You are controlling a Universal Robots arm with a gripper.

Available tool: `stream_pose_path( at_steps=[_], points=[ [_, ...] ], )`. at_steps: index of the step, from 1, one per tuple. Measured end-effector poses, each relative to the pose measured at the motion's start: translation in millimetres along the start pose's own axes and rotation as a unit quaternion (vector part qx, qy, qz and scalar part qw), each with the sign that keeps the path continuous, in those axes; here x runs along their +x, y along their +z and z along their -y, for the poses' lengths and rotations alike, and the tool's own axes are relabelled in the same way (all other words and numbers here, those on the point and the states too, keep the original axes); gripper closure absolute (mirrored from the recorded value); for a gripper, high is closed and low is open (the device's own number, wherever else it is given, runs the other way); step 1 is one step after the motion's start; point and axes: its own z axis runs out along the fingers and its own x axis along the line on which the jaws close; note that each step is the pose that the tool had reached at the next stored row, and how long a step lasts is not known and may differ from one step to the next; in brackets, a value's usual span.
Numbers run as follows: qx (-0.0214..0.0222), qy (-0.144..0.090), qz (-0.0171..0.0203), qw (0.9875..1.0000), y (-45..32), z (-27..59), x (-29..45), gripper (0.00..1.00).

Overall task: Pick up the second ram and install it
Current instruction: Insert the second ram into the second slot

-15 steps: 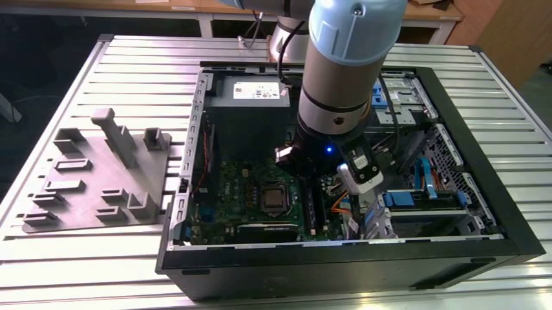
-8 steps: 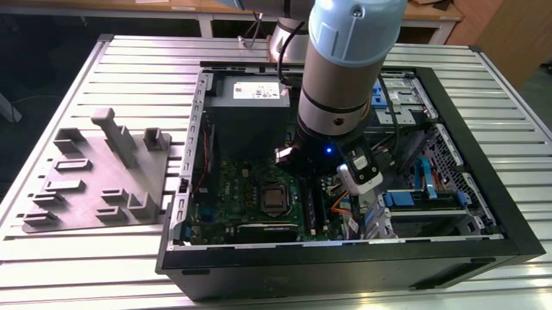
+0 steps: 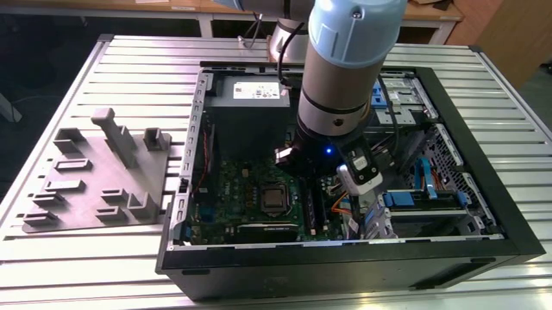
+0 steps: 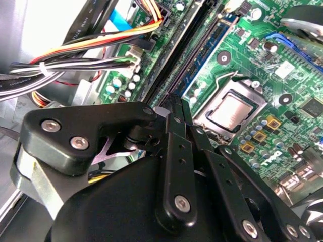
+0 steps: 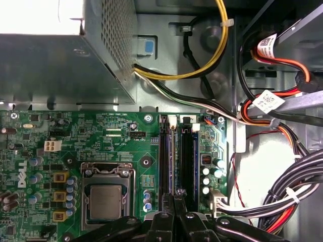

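Observation:
My gripper (image 5: 176, 194) is down inside the open computer case (image 3: 483, 194), over the long black memory slots (image 5: 187, 161) beside the processor (image 5: 103, 199). Its black fingers (image 4: 174, 108) are drawn together on the second ram (image 5: 173, 161). The ram is seen edge-on as a thin blue-green strip. It runs along the slots, in line with the fingertips. Whether its lower edge sits in a slot is hidden. In the exterior view the arm's wrist (image 3: 332, 123) covers the gripper above the green motherboard (image 3: 245, 187).
Bundled cables (image 5: 282, 201) and coloured wires (image 4: 101, 45) crowd one side of the slots. The grey power supply (image 5: 50, 60) stands beyond the board. Blue drive brackets (image 3: 423, 194) fill the case's side at the exterior view's right. A grey fixture plate (image 3: 103, 174) lies on the table outside.

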Motion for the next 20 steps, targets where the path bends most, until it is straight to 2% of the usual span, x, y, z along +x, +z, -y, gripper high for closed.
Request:
stream_pose_path(
  at_steps=[17,20],
  points=[
    [0.0022,0.0,0.0,1.0,0.4,0.1,0.0,0.92],
    [0.0024,0.008,0.0004,1.0,0.6,0.1,-0.1,0.92]
  ],
)
